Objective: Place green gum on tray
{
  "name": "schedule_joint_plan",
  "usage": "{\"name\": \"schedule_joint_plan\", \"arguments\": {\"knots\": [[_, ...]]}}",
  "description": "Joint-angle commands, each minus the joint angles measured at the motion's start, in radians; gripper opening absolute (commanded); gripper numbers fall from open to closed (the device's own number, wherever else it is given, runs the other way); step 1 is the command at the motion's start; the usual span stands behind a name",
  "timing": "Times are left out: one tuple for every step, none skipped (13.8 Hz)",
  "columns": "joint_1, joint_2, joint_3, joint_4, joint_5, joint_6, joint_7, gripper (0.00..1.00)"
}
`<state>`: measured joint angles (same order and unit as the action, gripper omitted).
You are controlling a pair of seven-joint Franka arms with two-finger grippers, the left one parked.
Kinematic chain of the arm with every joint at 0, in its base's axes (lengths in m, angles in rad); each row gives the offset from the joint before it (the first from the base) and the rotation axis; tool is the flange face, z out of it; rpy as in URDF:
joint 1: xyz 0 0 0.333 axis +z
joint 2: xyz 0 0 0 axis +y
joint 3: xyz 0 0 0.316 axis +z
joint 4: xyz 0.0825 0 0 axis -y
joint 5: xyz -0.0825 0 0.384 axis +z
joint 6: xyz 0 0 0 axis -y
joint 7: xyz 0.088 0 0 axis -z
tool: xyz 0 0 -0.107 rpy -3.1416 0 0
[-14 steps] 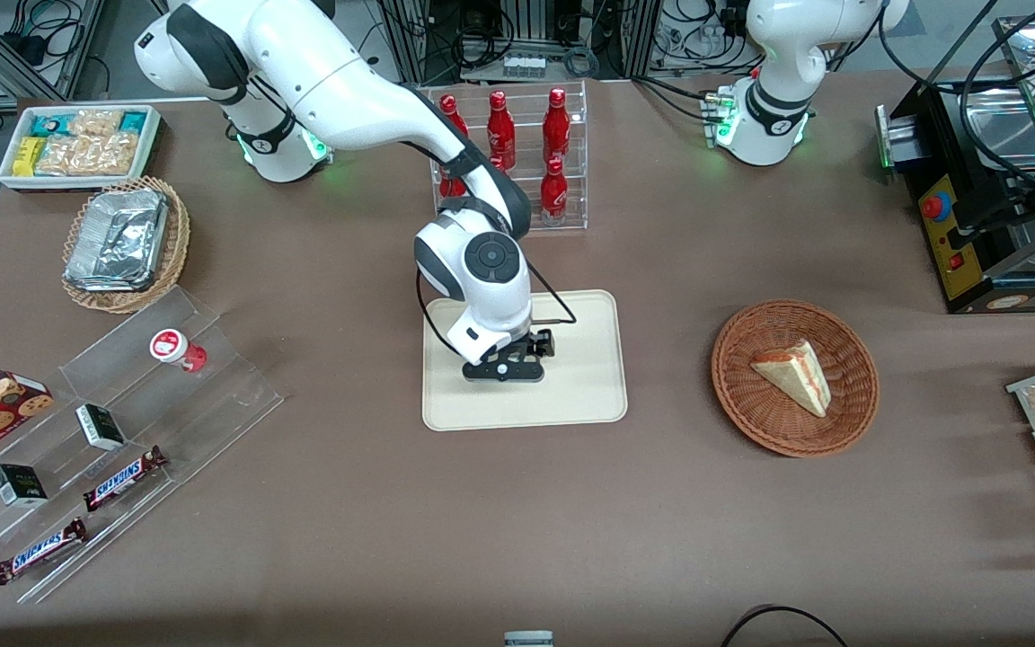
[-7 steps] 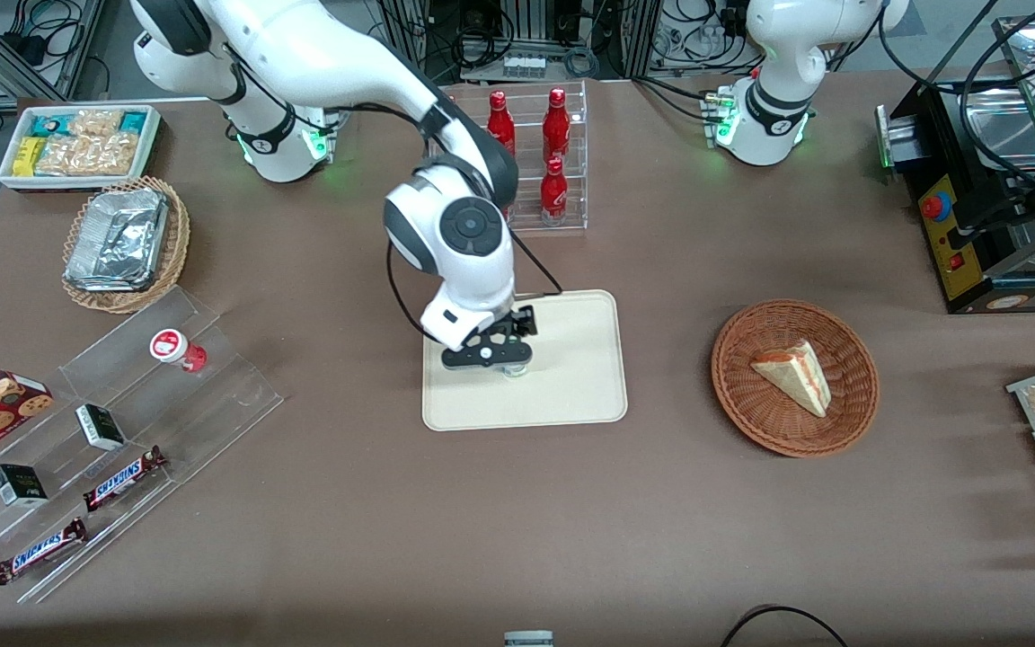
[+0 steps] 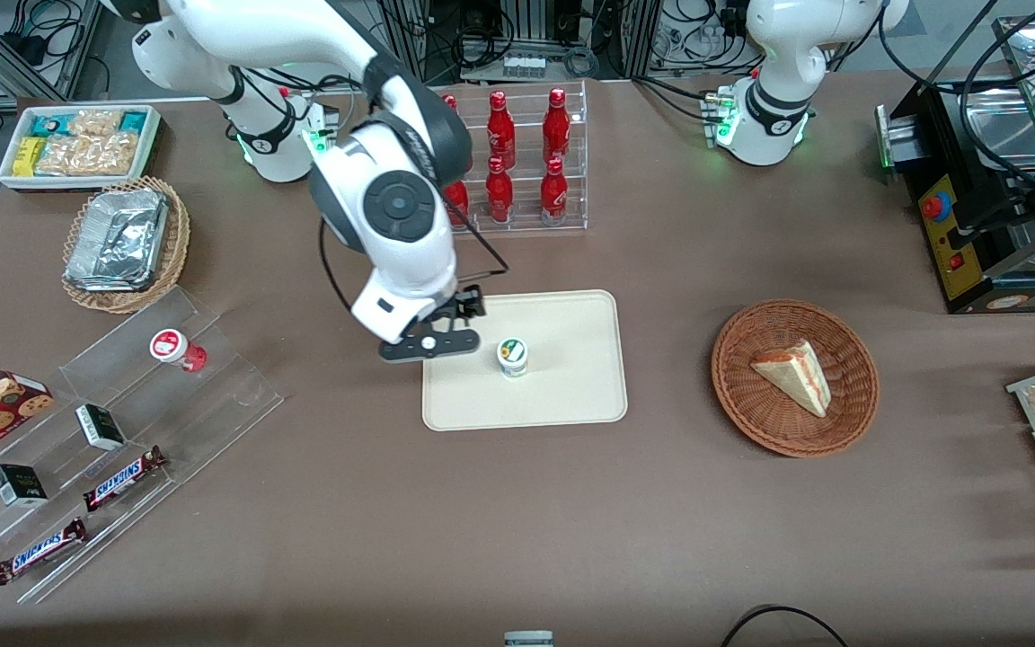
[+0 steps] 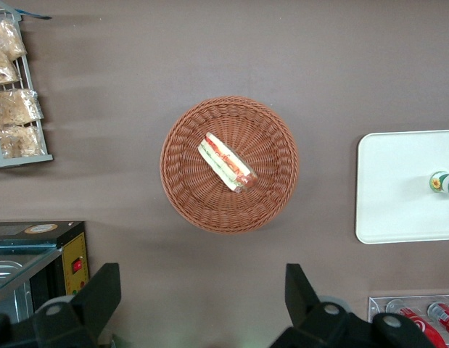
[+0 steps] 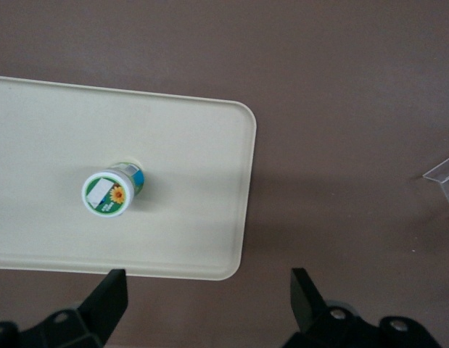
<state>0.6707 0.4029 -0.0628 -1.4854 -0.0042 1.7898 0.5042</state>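
The green gum [image 3: 512, 356] stands upright on the cream tray [image 3: 571, 386], near the tray's middle. It also shows in the right wrist view [image 5: 108, 193] on the tray [image 5: 188, 145], and in the left wrist view [image 4: 442, 183] on the tray [image 4: 398, 188]. My gripper [image 3: 429, 344] is open and empty. It hangs raised above the tray's edge toward the working arm's end of the table, apart from the gum. In the right wrist view the gripper [image 5: 209, 301] has its fingers [image 5: 112, 293] wide apart over the brown table just off the tray.
A clear rack of red bottles [image 3: 517, 171] stands farther from the front camera than the tray. A wicker basket with a sandwich [image 3: 794, 376] lies toward the parked arm's end. A clear stepped shelf with the red-lidded bottle [image 3: 172, 347] and snack bars lies toward the working arm's end.
My gripper has let go of the green gum, risen and drawn back toward the working arm's end. The gum, hidden under the gripper before, now stands free on the tray.
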Motion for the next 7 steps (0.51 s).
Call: {"name": "schedule_joint_plan", "arguments": {"knots": [[-0.055,-0.048,0.006,-0.013,0.001,-0.064,-0.030,1.00],[-0.074,-0.058,0.006,-0.016,0.001,-0.076,-0.030,1.00],[-0.092,-0.076,0.006,-0.029,0.001,-0.078,-0.030,1.00],[-0.118,-0.099,0.008,-0.059,0.001,-0.069,-0.029,1.00],[-0.155,-0.125,0.009,-0.084,0.004,-0.056,-0.030,1.00],[-0.204,-0.153,0.017,-0.116,0.010,-0.040,-0.030,1.00],[-0.238,-0.180,0.018,-0.153,0.021,-0.023,-0.035,1.00]]}}
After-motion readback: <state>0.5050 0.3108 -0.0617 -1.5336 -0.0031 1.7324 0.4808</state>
